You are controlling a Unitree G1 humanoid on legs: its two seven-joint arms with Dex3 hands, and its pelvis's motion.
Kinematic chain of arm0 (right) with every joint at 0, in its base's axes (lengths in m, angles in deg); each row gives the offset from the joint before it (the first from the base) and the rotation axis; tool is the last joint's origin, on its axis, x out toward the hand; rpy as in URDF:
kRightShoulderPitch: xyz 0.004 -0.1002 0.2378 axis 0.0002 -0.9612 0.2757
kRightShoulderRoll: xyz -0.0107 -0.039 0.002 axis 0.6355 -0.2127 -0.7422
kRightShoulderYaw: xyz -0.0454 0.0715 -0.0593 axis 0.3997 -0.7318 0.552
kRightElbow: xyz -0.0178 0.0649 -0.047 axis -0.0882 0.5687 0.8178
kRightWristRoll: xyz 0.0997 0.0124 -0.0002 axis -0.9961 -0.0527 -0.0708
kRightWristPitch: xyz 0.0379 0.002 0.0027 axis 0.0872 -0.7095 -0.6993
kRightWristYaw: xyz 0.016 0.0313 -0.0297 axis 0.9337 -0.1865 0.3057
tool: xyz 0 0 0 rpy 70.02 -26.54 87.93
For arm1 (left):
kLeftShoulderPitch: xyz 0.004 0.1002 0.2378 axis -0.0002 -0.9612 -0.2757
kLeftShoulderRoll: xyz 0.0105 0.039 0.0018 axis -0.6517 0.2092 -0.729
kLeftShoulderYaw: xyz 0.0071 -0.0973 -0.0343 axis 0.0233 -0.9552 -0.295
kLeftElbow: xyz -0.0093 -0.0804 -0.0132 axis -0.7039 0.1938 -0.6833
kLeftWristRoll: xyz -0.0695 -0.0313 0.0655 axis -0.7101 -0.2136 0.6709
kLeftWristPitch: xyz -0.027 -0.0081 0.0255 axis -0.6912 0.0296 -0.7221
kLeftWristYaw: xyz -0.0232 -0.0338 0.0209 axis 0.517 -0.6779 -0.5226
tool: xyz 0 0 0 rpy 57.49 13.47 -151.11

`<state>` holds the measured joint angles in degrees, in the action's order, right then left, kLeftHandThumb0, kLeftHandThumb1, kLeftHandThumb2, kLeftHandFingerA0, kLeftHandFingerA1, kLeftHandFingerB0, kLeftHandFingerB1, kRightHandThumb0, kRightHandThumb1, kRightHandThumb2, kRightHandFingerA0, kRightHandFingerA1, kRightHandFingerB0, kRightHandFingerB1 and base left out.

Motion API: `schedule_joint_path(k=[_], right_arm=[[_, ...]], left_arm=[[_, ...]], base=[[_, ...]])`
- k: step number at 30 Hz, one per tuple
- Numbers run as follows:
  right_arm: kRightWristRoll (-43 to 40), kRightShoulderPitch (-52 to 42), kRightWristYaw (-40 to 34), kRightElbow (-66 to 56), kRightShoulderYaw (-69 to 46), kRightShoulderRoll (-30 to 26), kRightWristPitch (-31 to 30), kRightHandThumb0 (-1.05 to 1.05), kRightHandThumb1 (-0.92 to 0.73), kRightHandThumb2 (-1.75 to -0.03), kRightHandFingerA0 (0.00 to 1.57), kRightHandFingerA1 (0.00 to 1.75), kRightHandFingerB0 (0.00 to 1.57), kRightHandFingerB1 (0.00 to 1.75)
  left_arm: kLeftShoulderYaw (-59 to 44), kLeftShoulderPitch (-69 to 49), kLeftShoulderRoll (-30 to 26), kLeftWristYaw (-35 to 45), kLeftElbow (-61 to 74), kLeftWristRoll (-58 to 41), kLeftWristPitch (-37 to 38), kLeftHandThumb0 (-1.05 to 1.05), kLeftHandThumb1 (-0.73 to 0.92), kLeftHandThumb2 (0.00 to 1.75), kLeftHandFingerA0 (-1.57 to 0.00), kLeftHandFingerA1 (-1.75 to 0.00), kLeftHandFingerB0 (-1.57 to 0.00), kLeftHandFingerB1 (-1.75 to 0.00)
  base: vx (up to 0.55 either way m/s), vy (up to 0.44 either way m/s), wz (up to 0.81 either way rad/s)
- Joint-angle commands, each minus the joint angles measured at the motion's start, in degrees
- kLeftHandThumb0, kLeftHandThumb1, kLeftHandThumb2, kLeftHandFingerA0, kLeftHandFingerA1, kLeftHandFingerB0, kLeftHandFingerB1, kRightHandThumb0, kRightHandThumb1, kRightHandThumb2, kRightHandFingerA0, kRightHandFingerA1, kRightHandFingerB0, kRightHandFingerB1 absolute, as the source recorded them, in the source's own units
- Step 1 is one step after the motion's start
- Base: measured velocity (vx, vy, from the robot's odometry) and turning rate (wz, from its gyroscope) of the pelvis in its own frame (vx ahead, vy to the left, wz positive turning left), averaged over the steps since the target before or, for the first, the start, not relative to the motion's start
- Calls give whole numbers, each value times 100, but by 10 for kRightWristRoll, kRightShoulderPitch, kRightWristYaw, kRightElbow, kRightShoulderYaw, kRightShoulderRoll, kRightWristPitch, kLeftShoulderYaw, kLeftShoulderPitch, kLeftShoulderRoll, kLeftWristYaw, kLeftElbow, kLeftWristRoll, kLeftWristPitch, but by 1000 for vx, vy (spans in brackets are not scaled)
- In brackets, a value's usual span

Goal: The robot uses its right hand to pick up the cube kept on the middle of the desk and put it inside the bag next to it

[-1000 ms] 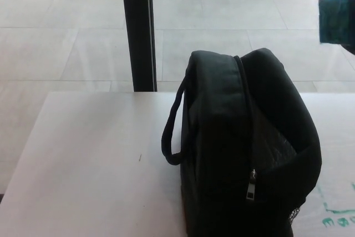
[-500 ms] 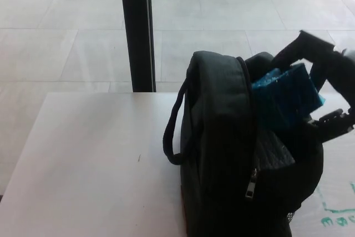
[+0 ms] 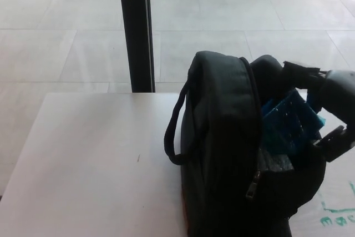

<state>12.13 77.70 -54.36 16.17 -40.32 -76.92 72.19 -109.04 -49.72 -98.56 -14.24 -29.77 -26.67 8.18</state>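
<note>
A black bag (image 3: 222, 148) stands upright on the white desk (image 3: 94, 159), its zip open at the top right. The blue cube (image 3: 288, 126) sits partly inside the bag's opening, tilted. My right hand (image 3: 324, 109) comes in from the right edge and is shut on the cube, with one finger above it and another (image 3: 335, 142) below. The cube's lower part is hidden by the bag's wall. My left hand does not show.
A black post (image 3: 136, 31) rises behind the desk's far edge, over a pale tiled floor. The bag's carry loop (image 3: 175, 131) sticks out to the left. Green print (image 3: 338, 215) marks the desk at the lower right.
My right hand has carried the cube in from the upper right and lowered it into the bag's opening. The bag's right side has been pushed slightly.
</note>
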Motion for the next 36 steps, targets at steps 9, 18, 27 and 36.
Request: schedule_joint_path(k=[9,18,27,36], right_arm=[[135,146,40,12,81,39,-50,-34,-68,-68,90,152,68,65],[260,200,220,-47,133,-24,-143,-86,-48,-91,0,30,0,0],[276,189,277,-60,133,-51,-165,-82,-49,-93,0,25,0,0],[231,216,337,-56,117,-50,-181,-89,-50,-86,0,15,5,0]], left_arm=[[3,1,-8,-3,-1,-6,4,-72,47,87,-31,-61,-22,-50],[2,4,-7,-9,0,-7,1,-70,46,86,-31,-59,-20,-49],[2,4,-6,-10,0,-8,2,-70,46,86,-29,-59,-23,-50],[5,3,-6,-6,-4,-6,8,-61,62,58,-29,-52,-29,-41]], base=[[0,0,0],[0,0,0],[0,0,0],[0,0,0]])
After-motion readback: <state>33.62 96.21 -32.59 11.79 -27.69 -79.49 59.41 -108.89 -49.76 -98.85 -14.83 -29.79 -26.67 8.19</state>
